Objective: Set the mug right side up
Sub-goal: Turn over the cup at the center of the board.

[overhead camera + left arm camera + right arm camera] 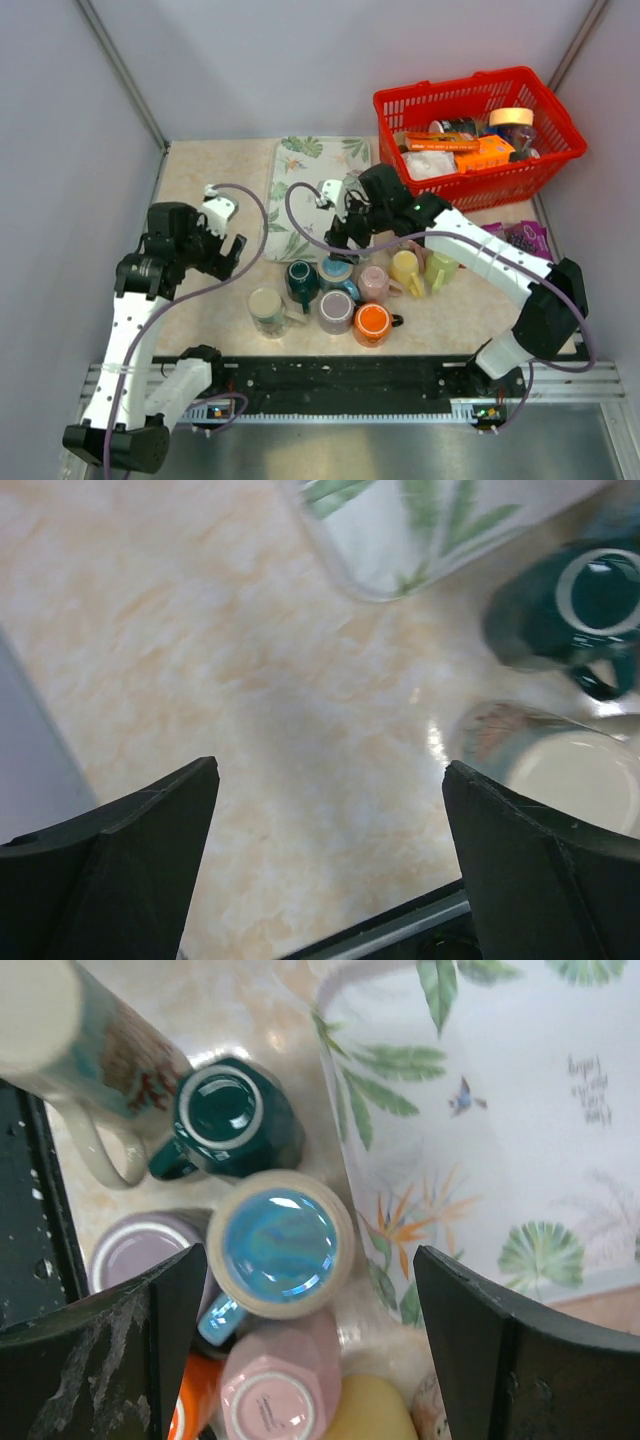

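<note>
Hovering right gripper (310,1252) above the blue-topped mug (278,1242), jaws apart on either side, presumably aligning for a grasp; mug stands mid-cluster, just beside the leaf-print tray (500,1110), apparently base-up. Left gripper (330,770) gapes wide, left of the cluster, likely keeping clear

The top camera looks down from high behind; both wrist cameras hang close over the table (205,165), all sharing the dark green mug (301,280) (and tray (305,170) edge)

The mugs (335,310) stand packed close together with the tray (300,190) just behind, while bare surface (200,180) lies open to their left.
</note>
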